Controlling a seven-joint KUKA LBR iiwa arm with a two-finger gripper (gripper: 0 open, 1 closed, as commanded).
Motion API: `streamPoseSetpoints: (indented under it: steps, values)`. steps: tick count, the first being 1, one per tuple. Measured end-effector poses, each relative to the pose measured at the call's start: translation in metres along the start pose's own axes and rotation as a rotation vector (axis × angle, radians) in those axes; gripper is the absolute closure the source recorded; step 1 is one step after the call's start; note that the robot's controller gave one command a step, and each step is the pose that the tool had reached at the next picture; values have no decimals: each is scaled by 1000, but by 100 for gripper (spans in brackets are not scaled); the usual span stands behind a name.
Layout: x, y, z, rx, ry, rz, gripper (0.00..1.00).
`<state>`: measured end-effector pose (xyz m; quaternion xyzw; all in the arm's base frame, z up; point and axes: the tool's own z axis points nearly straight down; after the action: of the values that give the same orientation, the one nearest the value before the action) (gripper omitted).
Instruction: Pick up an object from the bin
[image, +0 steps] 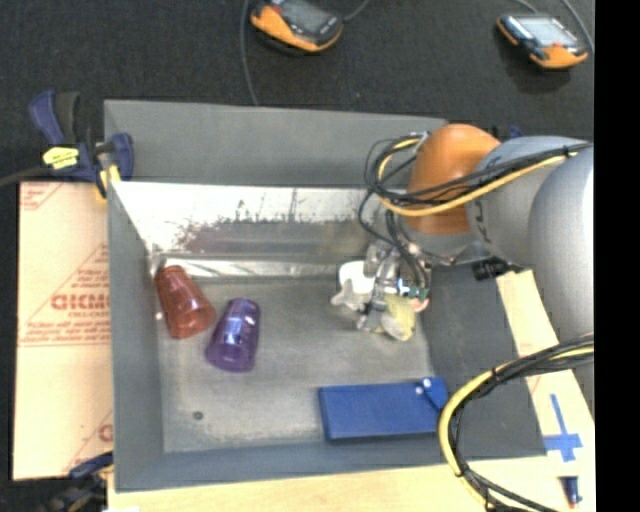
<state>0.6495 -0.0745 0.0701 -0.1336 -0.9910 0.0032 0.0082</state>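
Note:
My gripper (384, 292) is low in the bin's right half, near the back wall, pointing down among two small things. A white lumpy thing (351, 283) lies just to its left, touching or nearly touching it. A pale yellowish thing (403, 322) sits right below and to the right of the gripper, partly hidden by it. Whether either is held I cannot tell.
A flat blue box (378, 411) lies along the front wall, to the right. A purple cup (234, 335) and a reddish see-through cup (181, 301) lie on their sides at the left. The arm with its orange cover and cables hangs over the bin's right back corner.

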Motion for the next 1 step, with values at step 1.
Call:
streamPoseSetpoints:
  steps: [1]
  values:
    - [-2,-12,-4,-10,-11,-16,0]
